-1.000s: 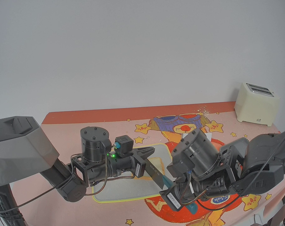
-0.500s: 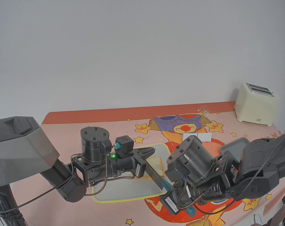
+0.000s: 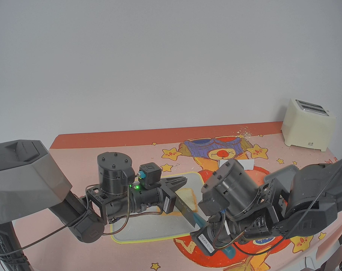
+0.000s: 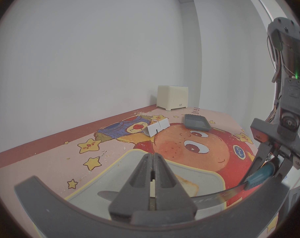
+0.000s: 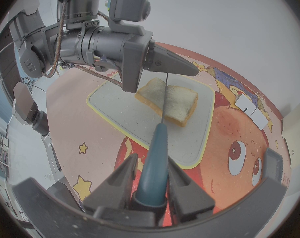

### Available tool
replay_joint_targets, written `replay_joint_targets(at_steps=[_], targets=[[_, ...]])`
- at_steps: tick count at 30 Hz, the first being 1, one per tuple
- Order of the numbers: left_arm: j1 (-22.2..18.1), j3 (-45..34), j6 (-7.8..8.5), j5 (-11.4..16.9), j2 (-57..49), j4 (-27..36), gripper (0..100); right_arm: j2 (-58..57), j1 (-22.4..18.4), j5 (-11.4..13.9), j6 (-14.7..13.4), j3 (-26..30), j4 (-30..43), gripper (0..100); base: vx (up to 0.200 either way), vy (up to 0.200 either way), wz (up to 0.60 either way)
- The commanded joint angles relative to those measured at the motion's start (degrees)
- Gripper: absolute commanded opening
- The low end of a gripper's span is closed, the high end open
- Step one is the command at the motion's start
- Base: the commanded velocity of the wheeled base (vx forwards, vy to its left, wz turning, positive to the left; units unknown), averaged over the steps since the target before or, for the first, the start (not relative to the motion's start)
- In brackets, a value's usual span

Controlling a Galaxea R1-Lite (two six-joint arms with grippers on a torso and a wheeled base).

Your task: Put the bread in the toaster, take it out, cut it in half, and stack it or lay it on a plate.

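The bread slice (image 5: 168, 99) lies flat on the cutting board (image 5: 123, 106). The right gripper (image 5: 152, 161) clamps the handle of the knife (image 5: 155, 176), with the blade aligned across the slice. The left gripper (image 4: 153, 157), fingers closed and empty, hovers just above the slice. Judgement: toasting is done, the slice appears whole, and cutting and plating remain.

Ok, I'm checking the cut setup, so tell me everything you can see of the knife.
The knife has a rounded teal handle and a thin grey blade that looks like metal. The right gripper is shut on the handle, fingers on either side. The blade stands on edge across the middle of the bread slice on the cutting board, passing close by the shut fingers of the left gripper. Whether the edge has entered the bread cannot be told.
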State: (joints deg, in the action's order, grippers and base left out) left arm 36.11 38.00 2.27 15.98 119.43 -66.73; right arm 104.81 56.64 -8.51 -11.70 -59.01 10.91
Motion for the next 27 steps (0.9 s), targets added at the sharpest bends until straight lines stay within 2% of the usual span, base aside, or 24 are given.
replay_joint_targets(at_steps=[1, 7, 27], targets=[[0.01, -0.03, 0.02, 0.01, 0.19, 0.02, 0, -1.28, -0.39, -0.02, 0.01, -1.10, -0.10, 0, 0.000, 0.000, 0.00], [-0.07, -0.03, -0.07, 0.01, 0.19, 0.02, 0, -1.19, -0.48, -0.02, 0.01, -1.19, -0.19, 0, 0.000, 0.000, 0.00], [0.01, 1.99, -0.25, 0.10, -2.10, 0.02, 0, -0.49, -0.12, 0.16, -0.25, 3.82, -0.45, 0, 0.000, 0.000, 0.00]])
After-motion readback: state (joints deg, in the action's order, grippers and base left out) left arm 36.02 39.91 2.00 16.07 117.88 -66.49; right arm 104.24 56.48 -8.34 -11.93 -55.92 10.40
